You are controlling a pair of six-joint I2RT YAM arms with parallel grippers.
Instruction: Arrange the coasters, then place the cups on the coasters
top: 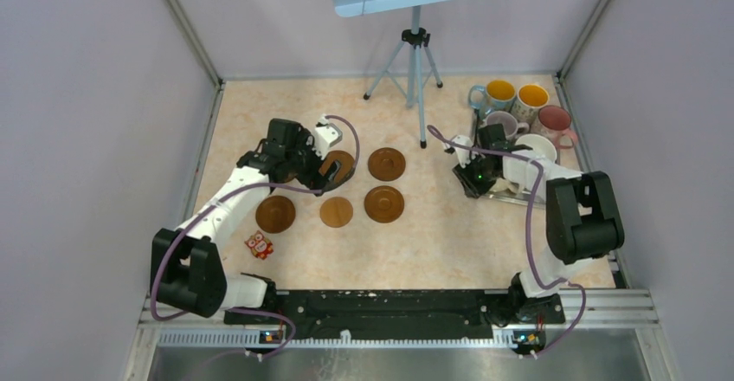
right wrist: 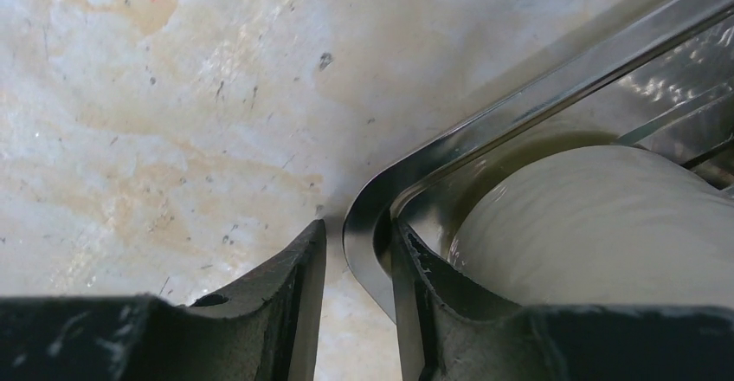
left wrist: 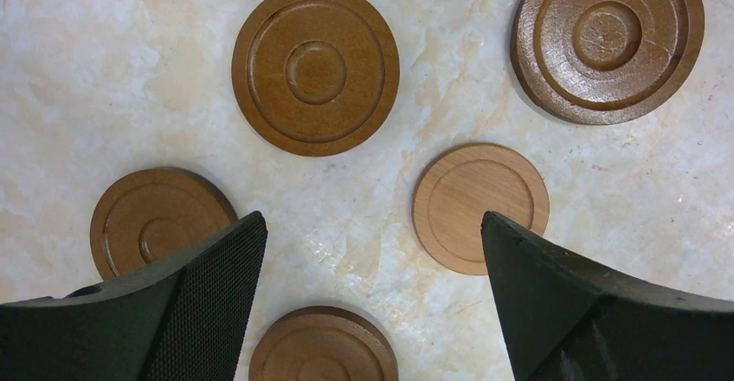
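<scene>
Round brown wooden coasters (left wrist: 315, 67): spread left of rectangular steel tray (right wrist: 519, 95), bare. Ceramic cups (top: 530, 98): by tray, unplaced. Left gripper (left wrist: 372, 221) agape, empty; right gripper (right wrist: 359, 229) astride tray rim, grip unclear.

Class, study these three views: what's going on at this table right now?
The left gripper hangs wide open above the coasters, which lie spread flat on the table, none carrying a cup yet. The right gripper has its jaws either side of the corner rim of the steel tray, with a cream mug inside it. The other mugs cluster at the far right corner.
</scene>
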